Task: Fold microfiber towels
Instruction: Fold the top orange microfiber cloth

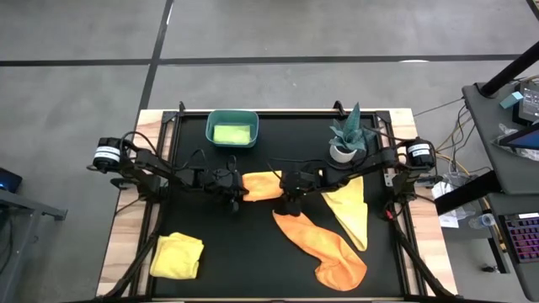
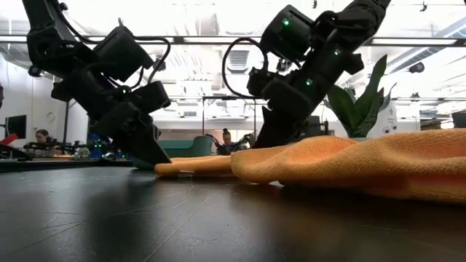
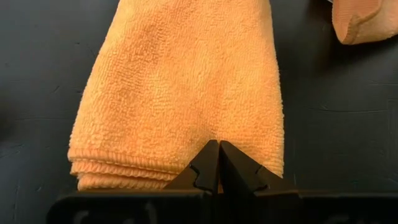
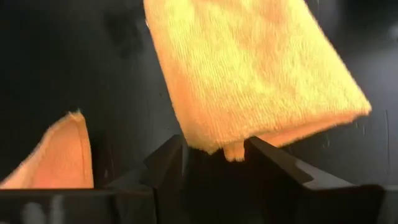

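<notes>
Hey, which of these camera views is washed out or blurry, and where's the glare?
Low view: the bright ceiling behind washes out, leaving both arms dark silhouettes, and the near orange towel is soft. Right wrist view: the folded orange towel looks smeared. Left wrist and high views: evenly lit.

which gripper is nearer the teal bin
Left. The left gripper sits just below the teal bin, slightly left; the right gripper is farther, off toward the plant.
</notes>
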